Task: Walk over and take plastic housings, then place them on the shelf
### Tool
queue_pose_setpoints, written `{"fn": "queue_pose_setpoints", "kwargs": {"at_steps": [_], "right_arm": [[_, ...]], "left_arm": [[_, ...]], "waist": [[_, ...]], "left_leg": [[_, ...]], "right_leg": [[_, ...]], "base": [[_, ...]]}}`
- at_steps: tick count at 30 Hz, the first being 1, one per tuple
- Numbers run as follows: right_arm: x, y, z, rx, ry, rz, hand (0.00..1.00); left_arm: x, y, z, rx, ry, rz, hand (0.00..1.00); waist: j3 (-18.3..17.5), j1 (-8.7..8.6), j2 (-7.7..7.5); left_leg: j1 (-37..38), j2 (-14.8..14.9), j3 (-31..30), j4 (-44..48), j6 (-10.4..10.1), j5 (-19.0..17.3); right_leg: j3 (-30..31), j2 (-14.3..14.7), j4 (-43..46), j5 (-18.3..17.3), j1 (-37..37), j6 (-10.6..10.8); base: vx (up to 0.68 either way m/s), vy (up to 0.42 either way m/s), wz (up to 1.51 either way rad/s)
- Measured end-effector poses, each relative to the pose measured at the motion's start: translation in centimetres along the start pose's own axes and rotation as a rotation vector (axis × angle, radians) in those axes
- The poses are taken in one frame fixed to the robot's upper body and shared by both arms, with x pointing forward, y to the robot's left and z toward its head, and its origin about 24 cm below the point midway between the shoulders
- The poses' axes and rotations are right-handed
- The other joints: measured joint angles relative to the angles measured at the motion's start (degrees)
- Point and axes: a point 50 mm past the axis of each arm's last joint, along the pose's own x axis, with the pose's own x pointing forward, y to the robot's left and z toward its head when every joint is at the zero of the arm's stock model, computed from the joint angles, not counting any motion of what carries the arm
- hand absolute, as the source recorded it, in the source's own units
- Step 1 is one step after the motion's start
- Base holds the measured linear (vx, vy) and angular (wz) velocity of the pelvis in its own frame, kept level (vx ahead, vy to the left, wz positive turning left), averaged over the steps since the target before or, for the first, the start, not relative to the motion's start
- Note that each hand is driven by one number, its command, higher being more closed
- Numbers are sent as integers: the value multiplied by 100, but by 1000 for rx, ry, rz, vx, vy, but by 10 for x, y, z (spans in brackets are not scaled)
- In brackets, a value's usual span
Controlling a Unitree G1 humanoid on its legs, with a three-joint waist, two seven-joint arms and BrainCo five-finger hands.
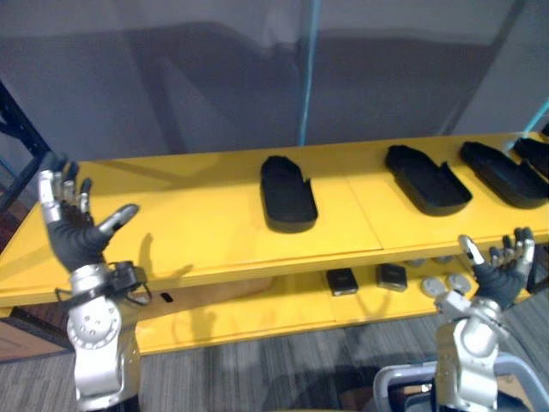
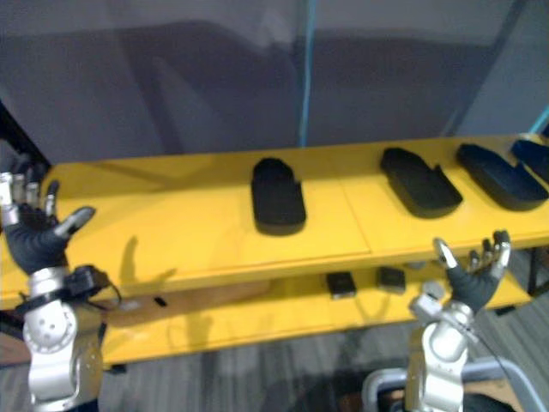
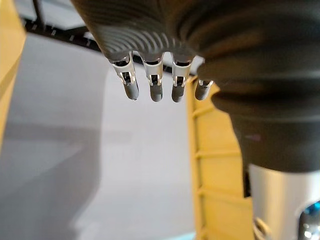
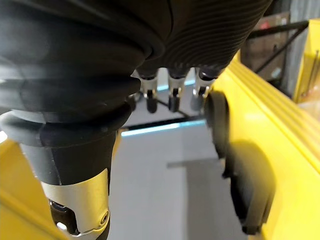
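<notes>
Several black plastic housings lie on the top board of a yellow shelf point(image 1: 197, 223): one in the middle point(image 1: 287, 194), two further right point(image 1: 426, 178) point(image 1: 503, 174), and part of another at the right edge point(image 1: 533, 154). My left hand point(image 1: 73, 225) is raised at the left over the shelf's front, fingers straight and spread, holding nothing. My right hand point(image 1: 502, 273) is up at the lower right before the shelf's edge, fingers relaxed and empty. In the right wrist view a housing point(image 4: 250, 185) lies on the yellow board past the fingers point(image 4: 172, 97).
The lower yellow board point(image 1: 257, 313) carries two small black blocks point(image 1: 341, 281) point(image 1: 391, 275) and some grey round parts point(image 1: 446, 283). A grey wall point(image 1: 214, 77) with a blue vertical strip point(image 1: 307, 77) stands behind. A dark rack frame point(image 1: 17, 129) is at far left.
</notes>
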Motion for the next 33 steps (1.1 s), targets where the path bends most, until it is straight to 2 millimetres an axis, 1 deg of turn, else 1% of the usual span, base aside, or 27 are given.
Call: {"fn": "queue_pose_setpoints", "kwargs": {"at_steps": [3, 4, 6, 8, 10, 12, 14, 15, 16, 17, 18, 19, 21, 22, 23, 24, 25, 26, 27, 29, 30, 31, 32, 33], "right_arm": [[-2, -3, -1, -10, 6, 1, 0], [-5, -7, -4, -22, 19, 3, 0], [-6, -8, -4, -24, 21, 1, 0], [-8, -12, -2, -22, -1, 0, 0], [-10, -12, 4, -4, -34, 5, 0], [-11, -9, 12, 33, -88, 32, 0], [-12, -7, 21, 64, -140, 42, 0], [-12, -7, 23, 75, -159, 40, 0], [-13, -7, 23, 78, -161, 38, 0], [-14, -6, 22, 84, -156, 34, 0], [-15, -5, 20, 93, -147, 31, 0], [-16, -4, 19, 98, -143, 32, 0], [-18, 3, 16, 113, -127, 54, 0], [-18, 5, 16, 115, -124, 58, 0], [-19, 8, 15, 121, -118, 72, 0], [-21, 11, 14, 125, -113, 77, 0], [-21, 11, 14, 126, -110, 76, 0], [-22, 13, 12, 126, -103, 66, 0], [-22, 14, 11, 126, -99, 65, 0], [-24, 13, 4, 114, -69, 33, 0], [-24, 12, 0, 107, -52, 20, 0], [-26, 10, -11, 90, -3, -8, 0], [-26, 9, -13, 87, 5, -13, 0], [-28, 7, -21, 74, 37, -37, 0]], "left_arm": [[9, -1, 3, 6, -20, 13, 0], [11, -1, 7, -8, -52, 33, 0], [11, 0, 8, -10, -65, 54, 0], [10, 4, 10, 9, -86, 117, 0], [6, 12, 14, 36, -124, 196, 0], [-2, 24, 20, 88, -160, 281, 0], [-19, 43, 27, 133, -200, 391, 0], [-30, 54, 31, 171, -217, 446, 0], [-34, 59, 32, 185, -218, 469, 0], [-43, 68, 32, 221, -204, 504, 0], [-51, 76, 30, 250, -175, 532, 0], [-56, 80, 29, 264, -160, 548, 0], [-73, 98, 23, 307, -86, 622, 0], [-77, 102, 20, 317, -62, 642, 0], [-87, 112, 12, 338, 5, 687, 0], [-98, 121, 0, 345, 94, 723, 0], [-103, 124, -7, 333, 142, 739, 0], [-117, 128, -22, 320, 248, 754, 0], [-125, 129, -30, 304, 302, 755, 0], [-152, 126, -62, 233, 500, 730, 0], [-160, 123, -73, 205, 565, 713, 0], [-182, 116, -99, 179, 720, 676, 0], [-186, 115, -102, 171, 745, 671, 0], [-200, 110, -116, 130, 828, 660, 0]], "waist": [[13, -27, 25], [12, -108, 26], [12, -143, 29], [11, -142, 33], [12, -136, 34], [12, -122, 39], [2, -86, 59], [-7, -4, 69], [-7, 43, 73], [-1, 97, 82], [-15, 192, 98], [-20, 196, 98], [-65, 344, 126], [-66, 356, 127], [-76, 419, 142], [-85, 440, 155], [-92, 451, 156], [-108, 516, 157], [-112, 522, 152], [-144, 511, 101], [-167, 512, 74], [-212, 515, 22], [-223, 511, 5], [-243, 499, -34]], "left_leg": [[-15, 3, 114, 0, 1, -4], [-7, 5, 139, 0, -2, -13], [-7, 6, 160, 0, -5, -20], [-11, 10, 188, 1, -7, -24], [-11, 12, 188, 1, -5, -32], [-19, 12, 186, 0, -2, -43], [-4, 11, 142, 0, 1, -63], [-8, 10, 111, 0, 2, -63], [-13, 7, 80, 0, 3, -63], [-18, 5, -3, 0, 3, -62], [-11, 2, -96, 0, 0, -59], [-11, 1, -136, -1, -3, -56], [-23, -5, -265, -1, -10, -41], [-26, -9, -307, -1, -8, -32], [-26, -7, -357, -1, -16, -22], [-31, -9, -435, -2, -19, -15], [-32, -11, -460, -2, -23, -10], [-33, -7, -463, -2, -31, -4], [-36, -6, -470, -2, -33, -3], [-56, -6, -541, -1, -36, 11], [-67, -4, -561, -1, -38, 12], [-117, 2, -564, 0, -38, 10], [-126, 2, -564, 0, -38, 11], [-131, 1, -557, 0, -37, 9]], "right_leg": [[131, 12, -9, 44, -88, 1], [148, 13, -9, 46, -91, 2], [169, 15, -9, 47, -106, 2], [206, 23, -9, 55, -131, 4], [206, 24, -9, 56, -127, 4], [203, 21, -10, 56, -109, 5], [135, 14, -40, 54, -33, 4], [105, 11, -40, 52, -21, 1], [84, 9, -42, 50, -12, 1], [-35, -1, -57, 42, 62, -6], [-102, -2, -62, 29, 123, -19], [-169, -7, -73, 23, 162, -21], [-312, -15, -83, -14, 248, -31], [-366, -21, -86, -27, 278, -27], [-411, -21, -87, -43, 308, -21], [-509, -26, -89, -70, 349, -11], [-537, -29, -86, -81, 354, -9], [-546, -27, -84, -98, 355, -13], [-562, -29, -80, -117, 355, -18], [-646, -35, -44, -133, 353, 0], [-663, -34, -29, -143, 351, 3], [-665, -30, -20, -151, 343, 2], [-666, -30, -21, -151, 338, 2], [-663, -32, -20, -151, 315, 2]], "base": [[-10, -3, -23], [16, -5, -6], [18, -1, -8], [18, 0, -7], [0, 0, 0], [6, 1, 2], [14, 0, 11], [7, -2, 12], [12, -9, 24], [6, -11, 33], [5, -15, 38], [-3, -11, 34], [0, -14, 31], [-2, -16, 28], [-5, -22, 30], [-9, -21, 26], [-4, -22, 19], [-2, -16, 9], [13, -23, 8], [21, -27, 16], [19, -34, 13], [15, -26, 6], [0, 0, 0], [0, 0, 0]]}}
